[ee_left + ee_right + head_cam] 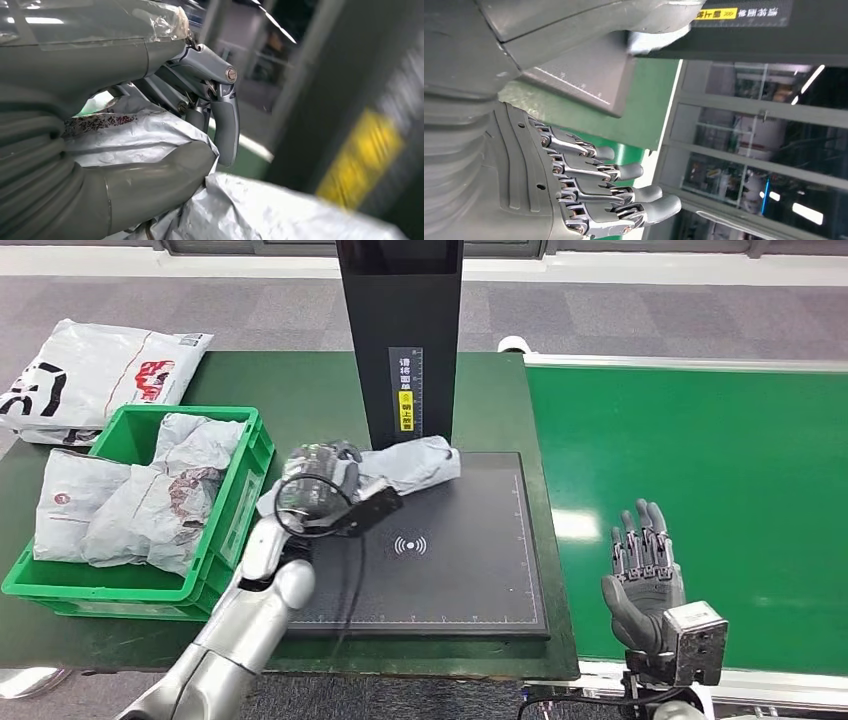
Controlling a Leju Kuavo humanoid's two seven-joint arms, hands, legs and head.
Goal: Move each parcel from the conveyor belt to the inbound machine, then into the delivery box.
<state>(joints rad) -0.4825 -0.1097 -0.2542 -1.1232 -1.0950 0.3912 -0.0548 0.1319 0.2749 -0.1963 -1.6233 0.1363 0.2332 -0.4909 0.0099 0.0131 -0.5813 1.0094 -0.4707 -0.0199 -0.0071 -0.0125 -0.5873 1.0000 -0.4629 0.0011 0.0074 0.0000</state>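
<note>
A grey parcel [405,468] is lying on the black platform of the inbound machine [470,550], at its far edge, just in front of the upright black column [400,340]; its long axis runs across the platform, roughly parallel to that far edge, with one end pointing toward the conveyor belt [700,500] and the other toward the green delivery box [232,502]. The box-side end is gripped by the left hand [318,480] — in the left wrist view the thumb and darker fingers [227,125] are seen closed over crumpled grey film, so the parcel is judged to be held, though whether it is lifted clear of the platform cannot be told. The scanning stage therefore appears to be in hand or just finished, and the transfer of this parcel sideways into the box is judged to be what is left for it. Several grey parcels are already piled in the delivery box, so a good part of the work looks done; no parcel is seen on the visible stretch of belt. The right hand [642,575] is held above the belt, fingers straight and apart, with nothing in it. A white bag [95,375] with red and black print is lying on the green table beyond the box.
</note>
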